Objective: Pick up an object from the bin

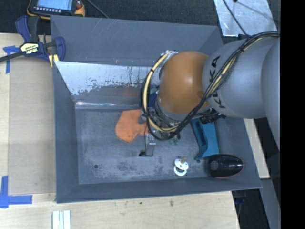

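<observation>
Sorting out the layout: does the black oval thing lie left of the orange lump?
No, the black oval thing lies at the lower right, right of the orange lump.

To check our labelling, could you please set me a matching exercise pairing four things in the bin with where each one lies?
Things:
1. orange flat soft piece
2. blue plastic bracket
3. black glossy oval object
4. small white round piece

Places:
A. lower right corner of the bin floor
B. just left of the gripper
C. by the bottom wall, left of the black one
D. right of the gripper, above the black one

Pairs: 1-B; 2-D; 3-A; 4-C
</observation>
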`<state>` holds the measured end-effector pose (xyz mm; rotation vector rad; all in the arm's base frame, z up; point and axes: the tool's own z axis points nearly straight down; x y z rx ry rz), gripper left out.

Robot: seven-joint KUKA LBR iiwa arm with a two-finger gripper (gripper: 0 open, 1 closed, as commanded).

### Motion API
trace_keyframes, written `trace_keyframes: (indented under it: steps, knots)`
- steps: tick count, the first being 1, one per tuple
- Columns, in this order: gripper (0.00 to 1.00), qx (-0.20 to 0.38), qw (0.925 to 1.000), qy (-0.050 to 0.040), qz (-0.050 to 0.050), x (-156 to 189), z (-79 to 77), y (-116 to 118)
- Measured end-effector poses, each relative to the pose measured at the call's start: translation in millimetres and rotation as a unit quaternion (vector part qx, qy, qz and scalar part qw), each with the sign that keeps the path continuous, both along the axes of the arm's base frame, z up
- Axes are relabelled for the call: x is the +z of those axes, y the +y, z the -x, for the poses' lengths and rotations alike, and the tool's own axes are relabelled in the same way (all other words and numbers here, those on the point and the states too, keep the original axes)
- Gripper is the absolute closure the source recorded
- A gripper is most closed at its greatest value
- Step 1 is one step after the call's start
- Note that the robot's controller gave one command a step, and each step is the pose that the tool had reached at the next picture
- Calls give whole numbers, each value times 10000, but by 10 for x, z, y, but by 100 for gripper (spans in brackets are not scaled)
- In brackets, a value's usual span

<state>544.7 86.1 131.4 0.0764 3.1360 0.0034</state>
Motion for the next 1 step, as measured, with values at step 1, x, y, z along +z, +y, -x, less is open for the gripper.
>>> trace_keyframes:
  steps: [1]
  knots:
    - [0, -475, 9989, 20, 16, -147, -336, 28]
